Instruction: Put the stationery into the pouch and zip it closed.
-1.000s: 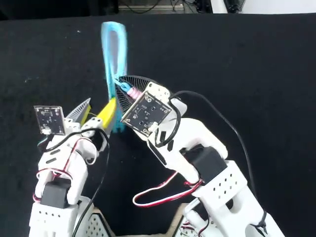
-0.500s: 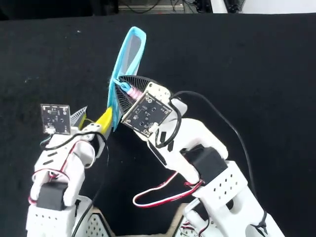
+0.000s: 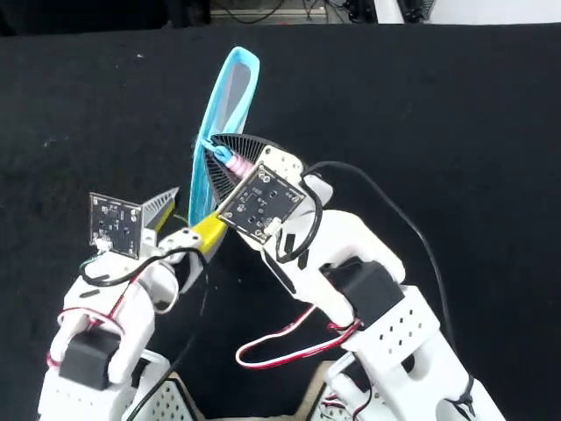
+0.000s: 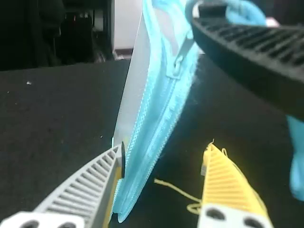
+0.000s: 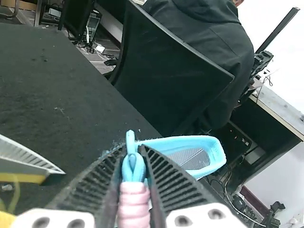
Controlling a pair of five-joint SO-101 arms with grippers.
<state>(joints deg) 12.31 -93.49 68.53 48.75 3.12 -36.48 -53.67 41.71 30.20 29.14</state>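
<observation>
A light blue mesh pouch (image 3: 226,105) hangs in the air above the black table, leaning away from the arms. My right gripper (image 3: 219,158), with black ribbed fingers, is shut on the pouch's blue zipper pull and its pink tag (image 5: 133,166), with the pouch (image 5: 190,154) just beyond the fingertips. My left gripper (image 3: 195,210) is open at the pouch's near end. In the left wrist view the pouch's zippered edge (image 4: 156,118) lies between the grey finger (image 4: 90,185) and the yellow finger (image 4: 223,180), closer to the grey one. The right gripper's black finger (image 4: 256,47) is above.
The black tabletop (image 3: 421,114) stretches wide on both sides of the pouch. Red and white cables (image 3: 289,342) loop by the right arm's base. A black chair (image 5: 161,80) stands beyond the table's far edge.
The pouch tipped from upright to leaning right, then held. My left arm shifted right, bringing its open fingers around the pouch's near end. The right gripper stayed put.
</observation>
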